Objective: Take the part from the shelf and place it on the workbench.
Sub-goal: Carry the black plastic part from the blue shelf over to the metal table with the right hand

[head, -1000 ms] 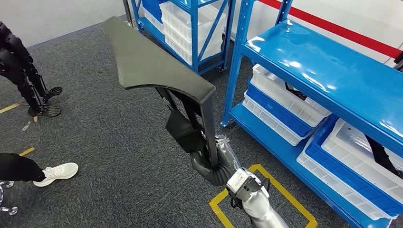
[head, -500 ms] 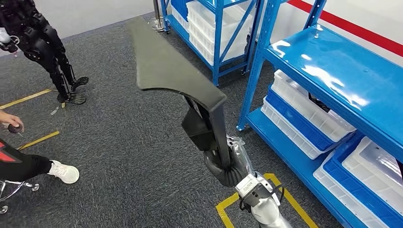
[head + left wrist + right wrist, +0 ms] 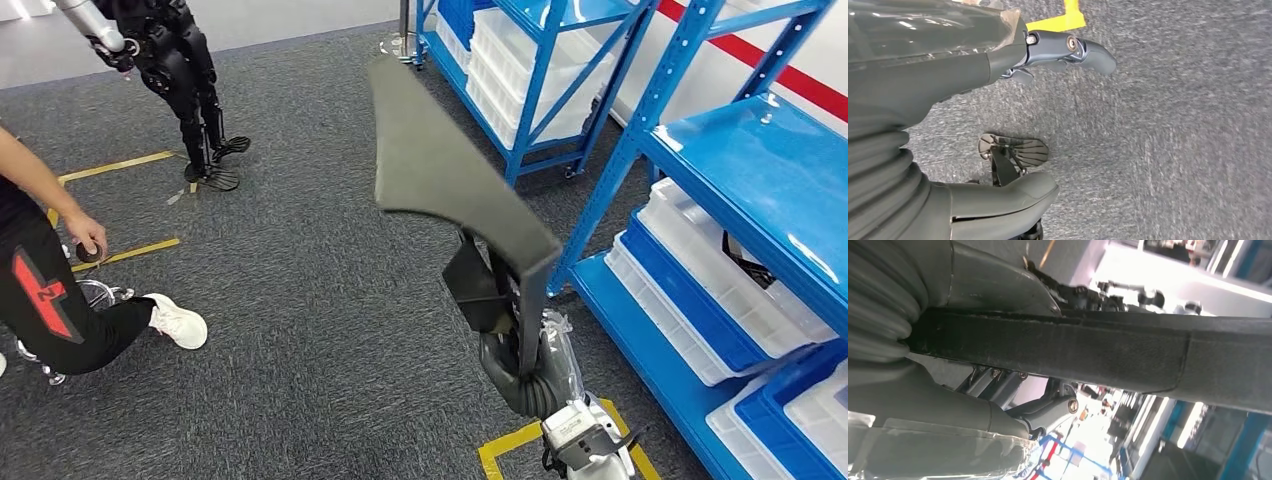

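- Here, in the head view, the right hand point(image 3: 527, 372) grips the lower stem of the part point(image 3: 440, 165), a long dark grey panel with a wide flat top; the part stands raised over the grey carpet floor point(image 3: 300, 300), its broad end tilted away from the robot; blue shelves point(image 3: 740, 150) with white and blue bins point(image 3: 690, 290) stand just beside it on the right; yellow floor tape point(image 3: 510, 452) lies under the wrist; a person point(image 3: 50, 290) in dark trousers and a white shoe stands at the left; another dark humanoid robot point(image 3: 175, 70) stands far back.
- Left wrist view: the left hand point(image 3: 998, 125) hangs over the carpet, thumb and fingers point(image 3: 1078, 50) apart, holding nothing.
- Right wrist view: the right hand's thumb and fingers point(image 3: 998, 290) are wrapped round the part's dark bar.
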Tool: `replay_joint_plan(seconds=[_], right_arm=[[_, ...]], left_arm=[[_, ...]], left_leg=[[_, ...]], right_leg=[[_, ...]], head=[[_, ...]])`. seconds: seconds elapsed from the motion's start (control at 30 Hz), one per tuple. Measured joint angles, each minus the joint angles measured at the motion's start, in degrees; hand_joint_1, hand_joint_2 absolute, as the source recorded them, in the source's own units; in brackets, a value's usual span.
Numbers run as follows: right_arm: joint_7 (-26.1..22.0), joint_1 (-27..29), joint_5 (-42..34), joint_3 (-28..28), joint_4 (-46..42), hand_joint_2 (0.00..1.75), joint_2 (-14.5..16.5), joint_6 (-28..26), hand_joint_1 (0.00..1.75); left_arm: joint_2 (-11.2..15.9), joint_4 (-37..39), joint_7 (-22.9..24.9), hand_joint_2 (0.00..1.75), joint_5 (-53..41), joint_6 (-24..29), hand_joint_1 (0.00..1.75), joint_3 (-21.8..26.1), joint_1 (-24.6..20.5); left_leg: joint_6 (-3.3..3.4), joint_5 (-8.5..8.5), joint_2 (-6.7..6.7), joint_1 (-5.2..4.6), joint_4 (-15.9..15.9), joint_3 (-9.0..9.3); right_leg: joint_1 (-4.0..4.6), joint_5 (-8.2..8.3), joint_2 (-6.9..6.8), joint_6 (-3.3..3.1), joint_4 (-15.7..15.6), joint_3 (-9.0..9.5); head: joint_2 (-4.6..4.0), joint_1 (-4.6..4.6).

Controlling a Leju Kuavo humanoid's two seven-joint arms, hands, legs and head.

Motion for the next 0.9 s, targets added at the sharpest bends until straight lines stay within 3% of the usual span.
replay_joint_plan(seconds=[0.03,0.07,0.13,0.2,0.3,0.37,0.43,0.5,0.53,0.57,0.6,0.67,0.73,0.8,0.83,0.9], right_arm=[[-0.3,0.4,0.2,-0.1,-0.1,1.75,0.0,-0.1,1.75],[-0.4,0.7,0.3,-0.1,-0.2,1.75,0.0,-0.1,1.75],[-0.7,0.9,0.4,-0.2,-0.4,1.75,0.0,-0.2,1.75],[-1.1,0.9,0.3,-0.1,-0.6,1.75,0.1,-0.6,1.75],[-1.6,0.9,0.1,-0.2,-0.8,1.75,0.5,-1.3,1.75],[-1.6,1.0,0.3,-0.2,-1.2,1.75,1.0,-1.5,1.75],[-1.6,1.7,0.4,-0.3,-1.8,1.75,1.2,-1.6,1.75],[-1.9,2.5,0.1,-0.3,-2.1,1.75,1.2,-1.4,1.75],[-2.1,2.7,-0.3,-0.3,-2.2,1.75,1.2,-1.1,1.75],[-2.3,2.8,-0.6,-0.3,-2.2,1.75,1.2,-0.7,1.75],[-2.4,2.8,-0.9,-0.4,-2.2,1.75,1.2,-0.3,1.75],[-2.5,2.7,-1.2,-0.4,-2.2,1.75,1.3,0.7,1.75],[-2.0,2.5,-1.3,-0.3,-2.1,1.75,1.4,1.7,1.75],[-1.2,2.2,-1.3,-0.3,-2.1,1.75,1.5,2.8,1.75],[-0.8,1.9,-1.3,-0.2,-2.1,1.75,1.5,3.2,1.75],[-0.2,1.2,-1.6,-0.2,-1.8,1.75,1.5,4.0,1.75]], left_arm=[[0.0,0.0,0.6,1.75,-0.3,0.0,0.0,0.0,-0.2],[0.0,0.0,1.0,1.75,-0.4,0.0,0.0,-0.1,-0.3],[-0.1,0.0,1.6,1.75,-0.6,0.0,0.0,-0.1,-0.6],[-0.1,0.0,3.3,1.75,-1.4,0.0,0.0,-0.4,-0.8],[-0.2,0.0,7.7,1.75,-5.1,0.0,0.0,-2.1,-0.6],[-0.4,0.1,9.1,1.75,-7.4,0.0,0.0,-3.8,-0.3],[-0.7,0.2,9.5,1.75,-8.2,-0.1,0.0,-5.2,0.0],[-0.8,0.3,9.6,1.75,-8.2,-0.1,0.0,-5.8,0.5],[-0.9,0.3,9.8,1.75,-8.1,-0.1,0.0,-6.0,0.9],[-0.8,0.3,10.1,1.75,-8.0,-0.1,0.0,-6.0,1.4],[-0.8,0.3,10.4,1.75,-7.9,-0.1,0.0,-6.1,1.8],[-0.6,0.3,11.0,1.75,-7.7,-0.1,0.0,-6.0,2.1],[-0.5,0.3,11.2,1.75,-7.4,-0.2,0.0,-6.0,2.2],[-0.4,0.3,11.5,1.75,-7.3,-0.2,0.0,-6.0,2.5],[-0.4,0.3,11.7,1.75,-7.1,-0.2,0.0,-6.0,2.8],[-0.4,0.4,12.5,1.75,-6.7,-0.2,0.0,-5.9,3.1]], left_leg=[[-0.01,-0.01,-0.78,-0.02,0.0,0.0],[-0.04,-0.03,-1.47,-0.02,0.1,0.05],[-0.3,-0.18,-2.73,0.03,0.3,0.11],[-0.86,-0.44,-3.7,-0.08,0.7,-0.05],[-1.73,-0.42,-4.46,0.0,0.6,-0.44],[-2.26,-1.74,-2.58,0.04,2.4,-1.28],[-2.71,-5.18,0.39,0.13,8.5,-4.15],[-2.96,-8.07,1.59,0.36,15.4,-7.65],[-2.96,-8.23,1.8,0.41,16.9,-8.39],[-2.84,-7.28,1.92,0.43,16.0,-7.89],[-2.6,-5.6,2.24,0.38,13.0,-6.28],[-1.84,-2.56,4.37,-0.07,5.0,-1.88],[-1.21,-1.72,5.68,-0.7,1.0,0.12],[-0.73,-1.6,4.55,-0.92,0.5,0.04],[-0.53,-1.31,3.97,-0.8,0.1,0.33],[-0.04,-0.59,2.83,-0.38,-0.6,1.0]], right_leg=[[-0.01,0.33,0.16,0.32,0.5,-0.62],[-0.04,1.64,0.27,0.81,-1.4,-0.03],[-0.31,5.35,1.23,1.66,-9.2,3.23],[-0.42,7.53,2.29,1.36,-14.4,5.57],[-0.31,8.05,1.86,-0.09,-15.1,5.95],[-0.51,8.18,1.02,-0.92,-15.4,6.05],[-0.37,8.09,-0.11,-1.56,-15.4,6.12],[-0.04,7.95,-1.33,-1.9,-15.4,6.09],[0.09,7.9,-1.9,-1.99,-15.4,6.09],[0.17,7.86,-2.4,-2.03,-15.4,6.11],[0.22,7.81,-2.87,-2.01,-15.4,6.17],[0.47,7.65,-3.79,-1.83,-15.4,6.35],[0.62,7.44,-4.73,-1.44,-15.4,6.49],[0.6,7.26,-5.62,-0.94,-15.5,6.75],[0.57,7.06,-5.17,-0.69,-15.3,6.79],[0.46,5.39,-2.62,-0.56,-12.2,5.58]], head=[[0.0,0.02],[0.0,0.02],[0.0,0.01],[0.0,0.04],[0.0,-0.01],[0.0,-0.18],[0.0,-0.42],[0.0,-0.5],[0.0,-0.51],[0.0,-0.51],[0.0,-0.51],[0.0,-0.49],[0.0,-0.45],[0.0,-0.45],[0.0,-0.43],[0.0,-0.32]])
